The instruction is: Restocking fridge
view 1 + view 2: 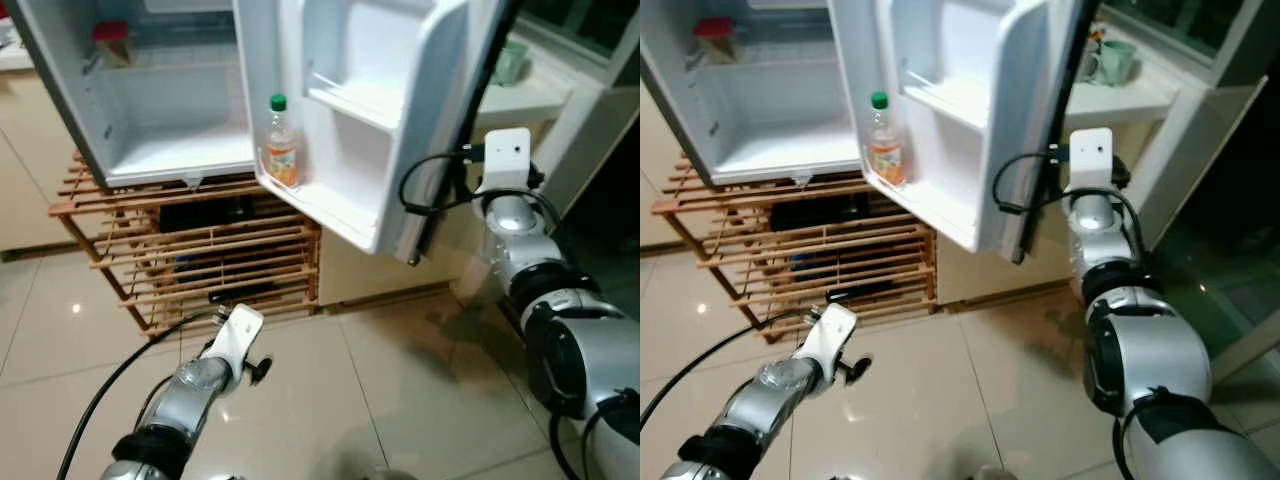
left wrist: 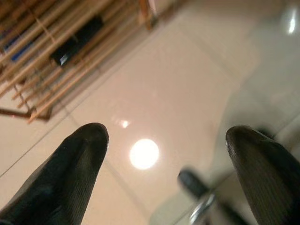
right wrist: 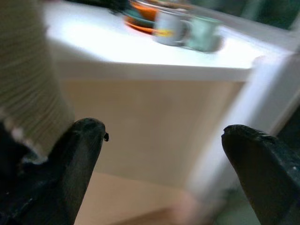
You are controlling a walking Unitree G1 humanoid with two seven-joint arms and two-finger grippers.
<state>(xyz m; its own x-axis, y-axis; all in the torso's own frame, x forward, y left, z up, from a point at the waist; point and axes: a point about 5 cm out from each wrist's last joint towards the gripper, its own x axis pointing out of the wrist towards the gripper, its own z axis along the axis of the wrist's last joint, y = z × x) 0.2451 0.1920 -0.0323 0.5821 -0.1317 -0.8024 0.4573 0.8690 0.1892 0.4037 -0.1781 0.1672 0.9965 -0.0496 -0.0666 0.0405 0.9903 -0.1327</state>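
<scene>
One clear plastic bottle with green cap and orange label (image 1: pixel 281 148) upright in bottom door shelf of open white mini fridge (image 1: pixel 345 120). Left gripper (image 2: pixel 168 164) spread wide, empty, low over glossy beige tiled floor (image 1: pixel 330 390). Right gripper (image 3: pixel 164 164) spread, empty, beside door's outer edge, facing white tabletop (image 3: pixel 140 51) with mugs (image 3: pixel 187 32).

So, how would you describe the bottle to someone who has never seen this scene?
Find the small white fridge on the wooden slatted rack, with its door swung open. The bottle stands upright in the door's lowest shelf, at the end nearest the fridge body. It has a green cap and orange contents, and nothing stands beside it.
</scene>
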